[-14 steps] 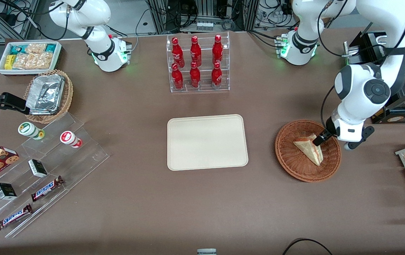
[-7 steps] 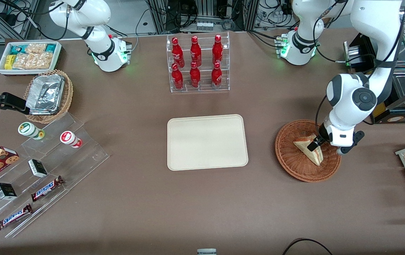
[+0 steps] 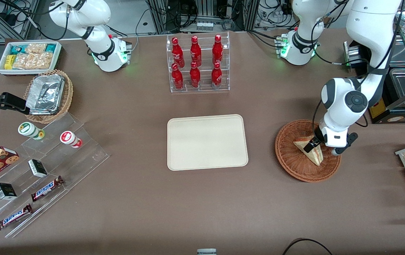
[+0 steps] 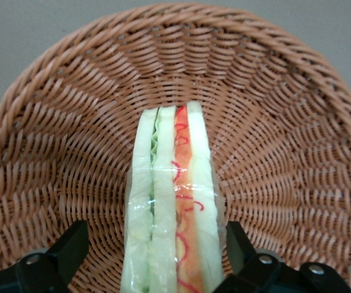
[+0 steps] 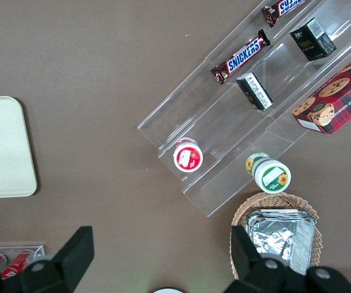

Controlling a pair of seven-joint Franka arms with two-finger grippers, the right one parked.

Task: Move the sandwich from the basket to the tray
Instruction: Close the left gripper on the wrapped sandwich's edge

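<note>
Front view first: the reddish-brown wicker basket [image 3: 308, 151] sits on the brown table [image 3: 152, 198] toward the working arm's end, well apart from the cream tray [image 3: 207, 142], which lies flat around the middle of the table. The sandwich [image 3: 310, 150] is in the basket, a pale wedge with its striped cut edge facing up. The left gripper [image 3: 310, 145] is down inside the basket, right at the sandwich's end farther from the front camera. Farther from the camera than the tray there's a clear rack of red bottles [image 3: 197, 63]. Toward the parked arm's end sit a tan basket of foil trays [image 3: 49, 95], a white bin of snack packets [image 3: 29, 57] and a clear stepped display [image 3: 43, 173] with Snickers bars [image 3: 47, 187].

Left wrist view: the sandwich [image 4: 174, 201] fills the middle, wrapped in clear film, showing bread, green lettuce and an orange-red layer. The basket's weave [image 4: 285, 122] curves all around it. The gripper [image 4: 158, 250] is open, one black finger [image 4: 70, 247] on each side of the wedge. One looks about touching the wrap, while the other has a clear gap, so it's straddling the sandwich, not squeezing it.

Right wrist view: a corner of the tray [image 5: 4, 146], the stepped display [image 5: 248, 116] with a Snickers bar [image 5: 241, 56], a cookie box [image 5: 334, 101], two round tubs and the foil tray basket [image 5: 279, 235].
</note>
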